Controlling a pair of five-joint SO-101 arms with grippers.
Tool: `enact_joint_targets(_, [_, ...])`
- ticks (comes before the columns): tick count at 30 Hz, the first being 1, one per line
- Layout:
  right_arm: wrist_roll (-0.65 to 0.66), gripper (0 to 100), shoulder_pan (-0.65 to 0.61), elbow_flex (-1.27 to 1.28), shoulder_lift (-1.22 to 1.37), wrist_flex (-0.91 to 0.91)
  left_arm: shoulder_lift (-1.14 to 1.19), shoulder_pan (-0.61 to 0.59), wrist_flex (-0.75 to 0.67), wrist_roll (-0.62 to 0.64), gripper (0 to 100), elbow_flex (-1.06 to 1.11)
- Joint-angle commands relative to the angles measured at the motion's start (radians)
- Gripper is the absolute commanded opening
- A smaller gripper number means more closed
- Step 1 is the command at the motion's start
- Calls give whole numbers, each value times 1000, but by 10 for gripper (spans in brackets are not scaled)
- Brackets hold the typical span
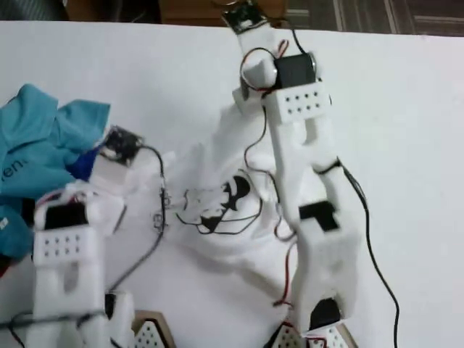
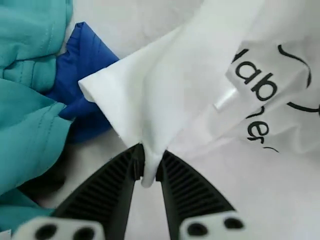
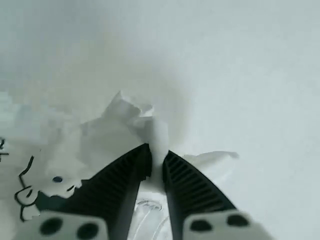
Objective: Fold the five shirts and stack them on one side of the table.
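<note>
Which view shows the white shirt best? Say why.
The high view: nearly the whole white shirt and its black print. Left wrist view: a fold with lettering. Right wrist view: a bunched edge.

Black lettering, broken by folds, on white shirt [image 2: 190, 85], dark letters on teal shirt [image 1: 43, 138], both partly legible

shirt [image 1: 217, 217] on table [image 1: 406, 145] between left arm [image 1: 65, 239] and right arm [image 1: 312, 181] | shirt heap [image 1: 36, 145] at table's left edge
</note>
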Motion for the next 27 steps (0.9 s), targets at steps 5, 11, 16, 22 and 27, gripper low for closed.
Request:
enact_joint_targets(5, [2,19,-73,568,-456,-19,394,-40,124,11,25,-394])
enact_joint_targets(11, [8,19,-77,1148,-642,-271,430,-34,144,5,25,-421])
enact_joint_targets(16, [9,19,-139,1505,-727,-470,433,-38,149,2,25,-409])
enact_joint_targets(22, [89,105,-147,1519,-791,-433,431,-38,120,-40,25,-321])
enact_joint_targets(27, [184,224,-145,1401,-871,-255,434,-48,103,-41,25,-303])
